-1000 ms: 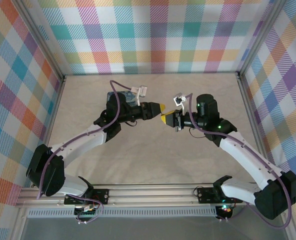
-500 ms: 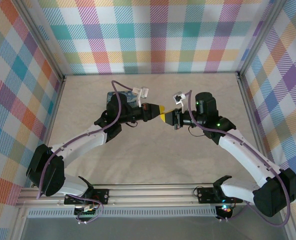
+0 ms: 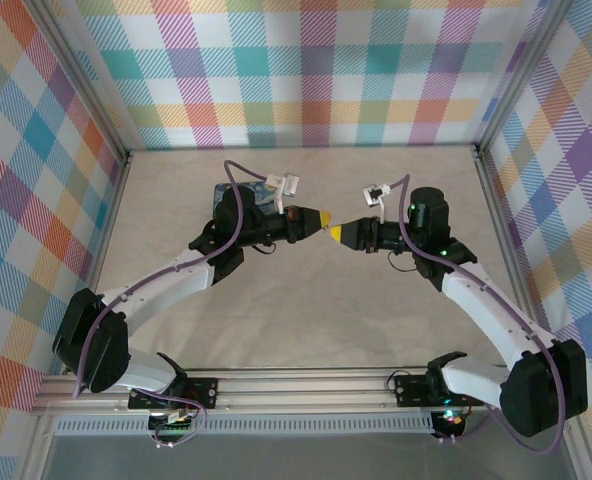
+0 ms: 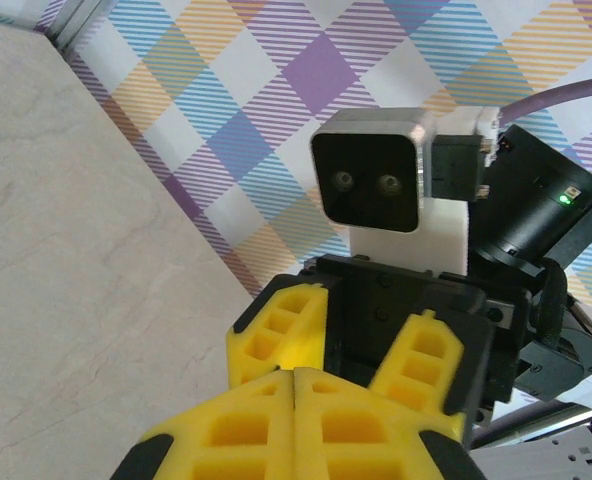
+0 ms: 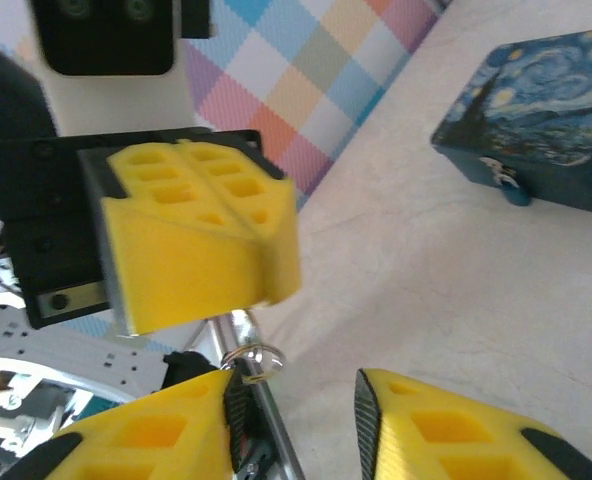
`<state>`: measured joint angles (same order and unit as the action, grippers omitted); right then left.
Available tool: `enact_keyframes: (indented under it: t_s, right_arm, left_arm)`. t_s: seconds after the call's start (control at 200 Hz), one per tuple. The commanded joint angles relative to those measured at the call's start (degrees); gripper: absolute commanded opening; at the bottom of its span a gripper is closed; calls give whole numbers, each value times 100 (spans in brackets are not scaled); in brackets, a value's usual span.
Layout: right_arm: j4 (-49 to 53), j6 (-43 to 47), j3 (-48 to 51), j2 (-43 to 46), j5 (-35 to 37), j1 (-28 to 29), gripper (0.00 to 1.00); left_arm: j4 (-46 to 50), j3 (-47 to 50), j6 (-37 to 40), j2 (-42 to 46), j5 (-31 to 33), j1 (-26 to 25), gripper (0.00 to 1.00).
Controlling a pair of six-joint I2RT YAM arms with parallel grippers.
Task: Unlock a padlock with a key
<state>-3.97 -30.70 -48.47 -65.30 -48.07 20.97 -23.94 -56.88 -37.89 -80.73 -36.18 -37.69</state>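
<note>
Key (image 5: pixel 253 354): slim silvery piece with a small ring, poking out just under the tips of left gripper (image 5: pixel 261 265), apparently pinched there.

Changed since a second ago: left fingers, then partly apart, now pressed flat together along one seam. Right gripper (image 5: pixel 294 395), then clamped shut, now parted, with bare table (image 5: pixel 406 300) visible through the gap and nothing between its fingers. From above, right wrist rolled over and drawn back a little to the right, leaving the two sets of yellow tips almost point to point instead of overlapping.

Key ring just above the inner edge of one right-gripper finger (image 5: pixel 166 430); touching or not, impossible to tell. Both grippers held up over mid-table, facing each other.

Farther off, beyond left arm: tin (image 5: pixel 536 110) painted with a starry night, lying flat on table.

Padlock (image 5: pixel 506 183): tiny, blue-bodied with a silvery shackle, hanging on the tin's front face, well apart from both grippers and from Key.
</note>
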Motion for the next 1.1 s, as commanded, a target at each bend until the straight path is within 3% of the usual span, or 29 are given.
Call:
enact_keyframes:
  t_s: [0.0,0.345,0.655,1.095]
  right_arm:
    - [-640,-314,30,-18,-428,3,38]
    - [-1083,-623,3,-281,-422,18,38]
    - [-1298,-762,57,-416,-376,100,31]
    - [-957,-477,166,-241,-220,128,31]
  left_arm:
    - [-66,-165,72,48,-64,-63,0]
    - [-57,-165,63,58,-57,-63,0]
    - [-45,-191,55,55,-19,-63,0]
    - [13,-239,62,40,69,-59,0]
